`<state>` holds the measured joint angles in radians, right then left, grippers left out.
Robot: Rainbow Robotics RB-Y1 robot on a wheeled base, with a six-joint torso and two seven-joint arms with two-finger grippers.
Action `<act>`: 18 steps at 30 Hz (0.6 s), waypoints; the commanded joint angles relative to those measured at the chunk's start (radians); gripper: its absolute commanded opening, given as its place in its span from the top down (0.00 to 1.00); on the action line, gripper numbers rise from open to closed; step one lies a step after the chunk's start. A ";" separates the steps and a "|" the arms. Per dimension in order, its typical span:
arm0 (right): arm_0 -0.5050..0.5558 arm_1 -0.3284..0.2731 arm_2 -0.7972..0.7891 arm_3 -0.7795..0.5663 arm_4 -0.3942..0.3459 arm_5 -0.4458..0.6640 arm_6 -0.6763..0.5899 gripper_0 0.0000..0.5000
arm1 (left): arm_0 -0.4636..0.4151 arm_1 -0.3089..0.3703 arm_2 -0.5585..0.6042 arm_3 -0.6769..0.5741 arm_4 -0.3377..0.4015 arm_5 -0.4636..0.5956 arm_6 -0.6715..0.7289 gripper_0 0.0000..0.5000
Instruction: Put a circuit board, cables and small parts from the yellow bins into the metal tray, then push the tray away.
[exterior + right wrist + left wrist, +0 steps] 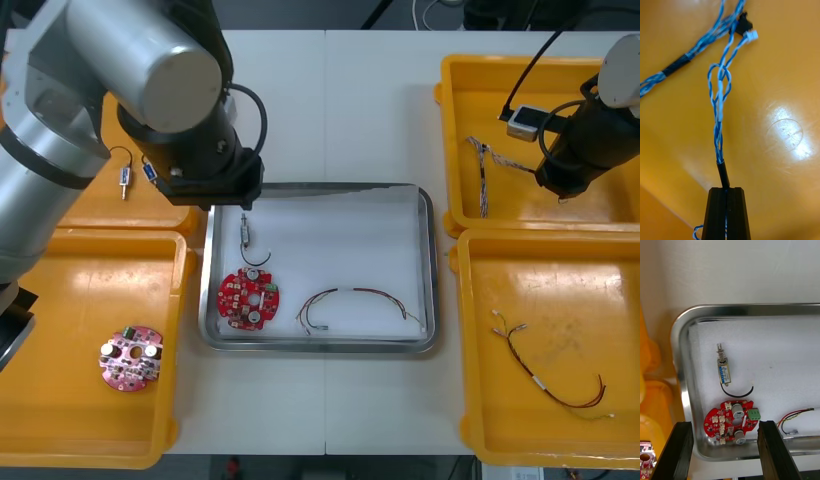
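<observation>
Now the right gripper (726, 190), upper right of the front view over a yellow bin (452, 130), has its jaws pinched shut on the twisted blue and white cable (719, 107). At centre the metal tray (428, 262) holds a red circuit board (249, 297), a small metal part (245, 232) and a red and yellow cable (352, 294) — the left gripper (724, 423) hangs above its upper-left corner, jaws wide.

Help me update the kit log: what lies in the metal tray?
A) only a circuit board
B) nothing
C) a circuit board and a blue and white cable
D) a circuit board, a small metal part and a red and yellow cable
D: the metal tray holds the circuit board, a small metal part and the red and yellow cable; the right gripper pinches the blue and white cable.
</observation>
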<state>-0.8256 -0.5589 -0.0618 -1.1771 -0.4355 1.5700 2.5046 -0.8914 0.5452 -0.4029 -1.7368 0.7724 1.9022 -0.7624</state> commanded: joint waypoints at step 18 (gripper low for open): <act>-0.023 -0.029 -0.016 -0.503 -0.101 0.350 -0.012 1.00 | -0.046 0.133 0.329 0.135 -0.068 0.018 -0.434 0.00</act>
<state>-0.8256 -0.5591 -0.0619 -1.5901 -0.4864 1.9136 2.5043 -0.8938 0.6440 -0.1421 -1.6445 0.7444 1.9112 -0.9920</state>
